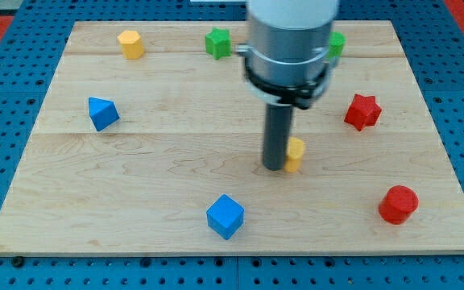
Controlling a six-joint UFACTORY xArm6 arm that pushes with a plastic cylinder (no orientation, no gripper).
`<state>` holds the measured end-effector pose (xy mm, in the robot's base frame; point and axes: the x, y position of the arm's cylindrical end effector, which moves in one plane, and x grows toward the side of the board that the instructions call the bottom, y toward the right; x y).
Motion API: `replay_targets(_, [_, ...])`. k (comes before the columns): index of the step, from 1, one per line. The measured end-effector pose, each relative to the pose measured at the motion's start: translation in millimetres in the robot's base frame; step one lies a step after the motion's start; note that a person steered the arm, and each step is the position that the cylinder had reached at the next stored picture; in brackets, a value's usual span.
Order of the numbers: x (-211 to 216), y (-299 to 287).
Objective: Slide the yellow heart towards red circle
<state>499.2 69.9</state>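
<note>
The arm descends from the view's top as a broad grey cylinder banded in black, narrowing to a straight dark rod that stands upright. My tip [275, 167] rests on the table near the centre, touching the left side of the yellow heart [295, 154]. There are no fingers on this rig, so no spread or pinch can be told.

Nearest, toward the view's bottom, a blue cube [225, 216] sits left of centre, turned so one corner faces the viewer. At the near right lies the red circle [398, 204], a short round block with a flat top, well apart from the yellow heart and to its right. The yellow heart, partly hidden by the rod, shows only its right half; its shape cannot be fully made out.

Farther back, a blue triangle [102, 113] lies at the left, and a red star [362, 111] at the right. At the far edge stand a yellow hexagon-like block [131, 43] on the left, a green star [217, 42] near the middle, and a green block [337, 43] mostly hidden behind the arm.

The table [135, 177] is a pale wooden board with fine grain and visible plank seams, smooth and matt. The blocks look solid, evenly coloured and slightly glossy. Around the board runs a blue perforated base [6, 161].
</note>
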Motion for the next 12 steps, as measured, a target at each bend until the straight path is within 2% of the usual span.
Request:
replay_targets(1, [-4.0,25.2])
replay_targets(3, [-39.6,2.7])
replay_targets(5, [-7.1,59.8])
replay_targets(7, [-70.9,67.6])
replay_targets(11, [-19.4,109.0])
replay_targets(12, [-24.3,107.8])
